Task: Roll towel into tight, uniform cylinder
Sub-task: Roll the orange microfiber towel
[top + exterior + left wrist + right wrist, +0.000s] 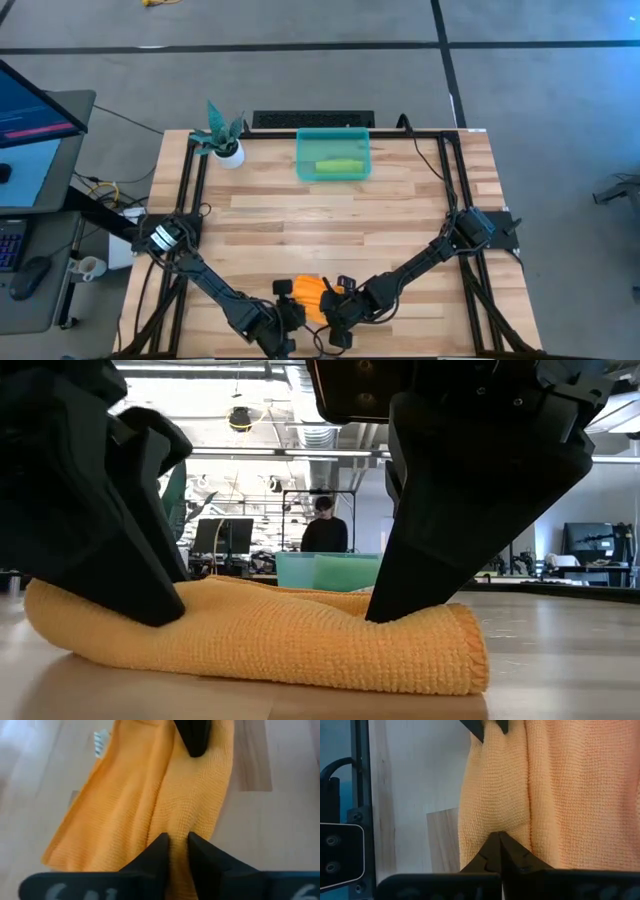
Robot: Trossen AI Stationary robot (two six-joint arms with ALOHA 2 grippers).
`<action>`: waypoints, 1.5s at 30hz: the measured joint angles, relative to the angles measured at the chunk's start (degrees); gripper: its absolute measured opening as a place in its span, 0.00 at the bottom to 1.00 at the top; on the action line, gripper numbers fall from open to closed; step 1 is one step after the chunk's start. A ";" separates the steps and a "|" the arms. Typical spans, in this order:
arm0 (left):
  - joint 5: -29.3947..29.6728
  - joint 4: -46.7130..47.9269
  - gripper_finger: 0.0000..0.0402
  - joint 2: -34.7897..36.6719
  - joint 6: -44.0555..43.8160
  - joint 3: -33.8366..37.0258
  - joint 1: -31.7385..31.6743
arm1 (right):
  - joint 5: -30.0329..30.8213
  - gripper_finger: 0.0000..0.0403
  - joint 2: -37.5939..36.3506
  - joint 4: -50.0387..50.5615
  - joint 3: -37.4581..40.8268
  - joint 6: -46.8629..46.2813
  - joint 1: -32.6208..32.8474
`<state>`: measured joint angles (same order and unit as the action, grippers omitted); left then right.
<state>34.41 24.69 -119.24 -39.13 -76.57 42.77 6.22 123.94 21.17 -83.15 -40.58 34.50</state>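
At the table's near edge lies the orange towel, partly rolled (one loose fold beside the roll). The left gripper pinches one end of the roll between nearly closed fingers; the right gripper, fingers pressed together, nips a fold at the other end. Farther back stand a teal bin and a potted plant.

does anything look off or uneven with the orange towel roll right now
Yes, the orange towel is more a loose fold than a cylinder. In the low view it lies flattish, with one end thick and rounded and the middle sagging. The left hand and right hand each pinch a ridge of cloth at the table's near edge.
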 joint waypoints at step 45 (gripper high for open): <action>-9.50 2.88 0.09 0.15 -20.20 -0.05 -3.37 | 34.55 0.24 -4.01 -0.09 0.12 18.13 16.70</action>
<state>24.91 27.57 -119.09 -59.33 -76.62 39.40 40.77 119.93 21.08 -83.03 -22.45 51.20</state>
